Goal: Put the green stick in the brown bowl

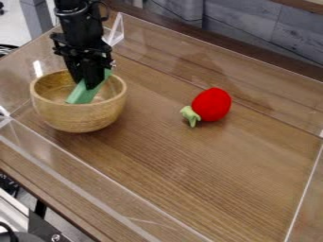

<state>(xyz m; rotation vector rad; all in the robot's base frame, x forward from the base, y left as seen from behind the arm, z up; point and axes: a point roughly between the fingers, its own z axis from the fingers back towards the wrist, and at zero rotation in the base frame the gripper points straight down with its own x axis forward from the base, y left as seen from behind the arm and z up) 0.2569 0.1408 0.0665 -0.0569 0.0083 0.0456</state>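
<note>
Tool [89, 81] pinches green stick [83, 92] tilted inside brown bowl [57, 115]. I judge its lower end possibly touches the bottom; releasing it leaning may tip it over the rim onto the bench [190, 180].

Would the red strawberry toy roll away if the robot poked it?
Probably a little. The red strawberry toy looks rounded, so a poke could make it wobble or roll across the smooth wooden table. Its green stem sticks out sideways and would likely stop it quickly. It looks light for its size.
</note>
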